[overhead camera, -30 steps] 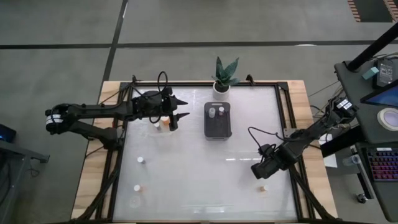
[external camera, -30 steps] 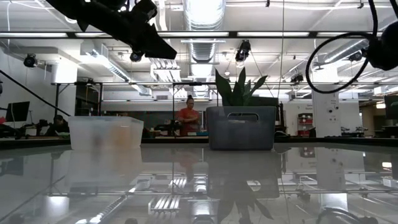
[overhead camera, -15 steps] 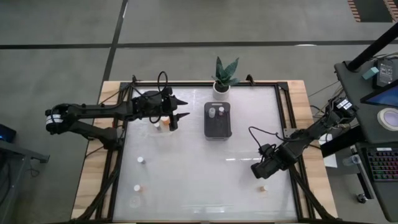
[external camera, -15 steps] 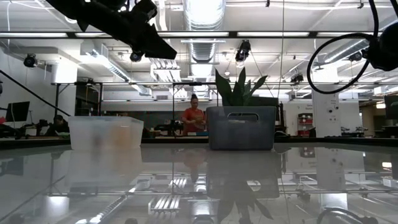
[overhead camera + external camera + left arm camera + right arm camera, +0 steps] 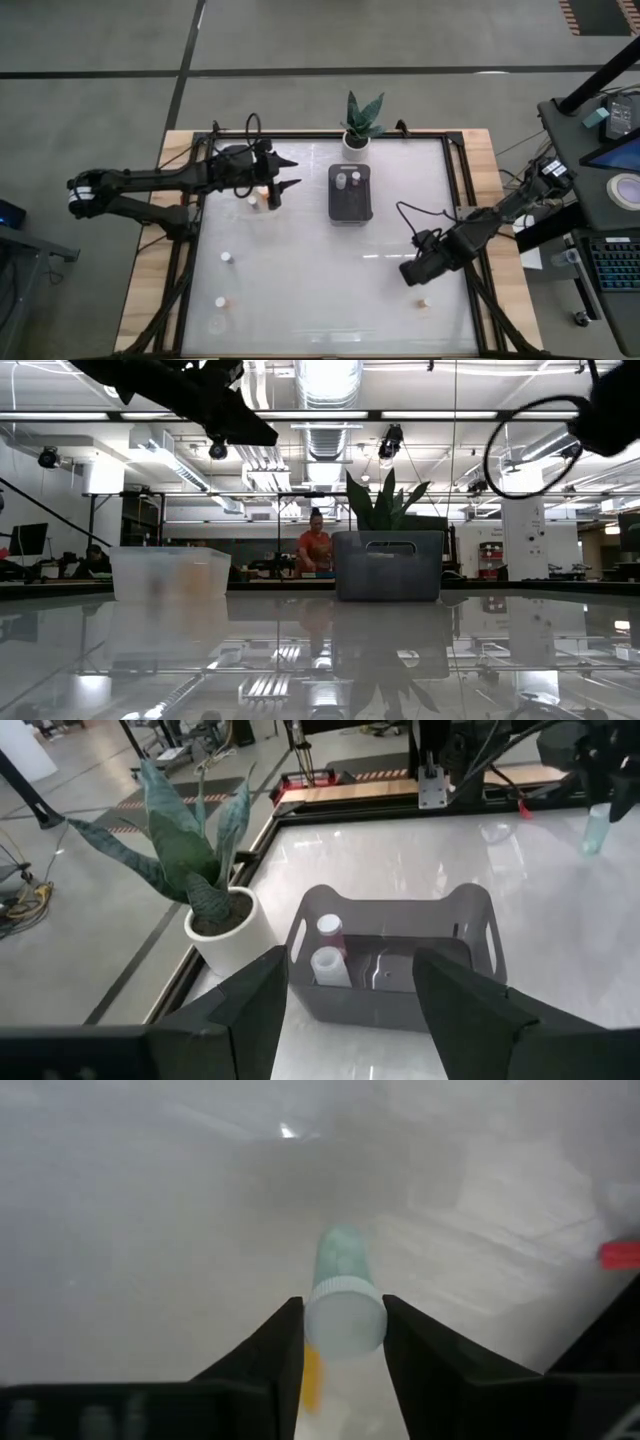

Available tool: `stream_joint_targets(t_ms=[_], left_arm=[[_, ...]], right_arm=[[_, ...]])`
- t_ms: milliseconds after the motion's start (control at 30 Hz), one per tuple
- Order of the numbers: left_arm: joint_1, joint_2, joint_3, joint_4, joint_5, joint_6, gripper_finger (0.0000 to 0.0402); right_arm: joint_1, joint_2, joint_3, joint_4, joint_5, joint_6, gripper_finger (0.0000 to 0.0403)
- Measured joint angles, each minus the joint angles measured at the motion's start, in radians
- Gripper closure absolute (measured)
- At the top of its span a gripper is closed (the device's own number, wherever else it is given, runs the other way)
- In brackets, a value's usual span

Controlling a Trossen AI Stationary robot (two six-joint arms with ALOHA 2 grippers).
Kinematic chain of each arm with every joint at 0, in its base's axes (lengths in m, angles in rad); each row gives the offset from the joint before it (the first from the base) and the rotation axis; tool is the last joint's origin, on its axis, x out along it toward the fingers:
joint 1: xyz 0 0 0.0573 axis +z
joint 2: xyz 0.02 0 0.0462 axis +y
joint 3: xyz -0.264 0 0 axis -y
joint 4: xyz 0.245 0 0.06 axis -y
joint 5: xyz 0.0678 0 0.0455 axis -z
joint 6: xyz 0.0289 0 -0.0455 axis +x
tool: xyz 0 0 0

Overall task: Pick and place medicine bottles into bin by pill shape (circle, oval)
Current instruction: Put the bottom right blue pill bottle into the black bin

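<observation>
My right gripper (image 5: 408, 277) is at the table's near right, shut on a greenish, white-capped medicine bottle (image 5: 342, 1258). The left wrist view shows that bottle (image 5: 594, 828) hanging under it. An orange bottle (image 5: 422, 303) stands just nearer the front edge. My left gripper (image 5: 288, 174) hovers open and empty at the far left, pointing toward the grey bin (image 5: 350, 194), which holds two bottles (image 5: 329, 949). Two more bottles (image 5: 260, 199) sit beside the left gripper. Others (image 5: 227, 257) (image 5: 220, 301) stand at the near left. My right gripper pinches the greenish bottle by its white cap (image 5: 314, 1322), one finger on each side. The fingers come from above, pointing down. The body hangs below the cap, clear of the table.
A potted plant (image 5: 360, 125) stands at the far edge behind the grey bin. In the low view a translucent bin (image 5: 170, 573) sits left of the grey bin (image 5: 388, 565). Dark frame rails (image 5: 455, 190) run along the table's sides. A person shows far behind.
My right arm has risen a little and shifted slightly toward the table's left. My left gripper has drawn back a little toward the table's left, still open.
</observation>
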Motion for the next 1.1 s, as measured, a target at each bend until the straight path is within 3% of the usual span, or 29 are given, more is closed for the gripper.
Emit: stream_joint_targets(t_ms=[333,733,1100], left_arm=[[0.0,-0.035,-0.042,0.038,-0.002,0.026,0.0201],[0.001,-0.048,-0.059,0.027,-0.001,0.02,0.0201],[0.001,-0.051,-0.059,0.026,-0.001,0.022,0.0201]], right_arm=[[-0.176,0.046,0.238,-0.06,0.074,-0.27,0.029],[-0.409,0.285,0.667,-0.349,0.08,-0.768,0.029],[-0.664,0.433,0.945,-0.37,0.079,-1.198,0.029]])
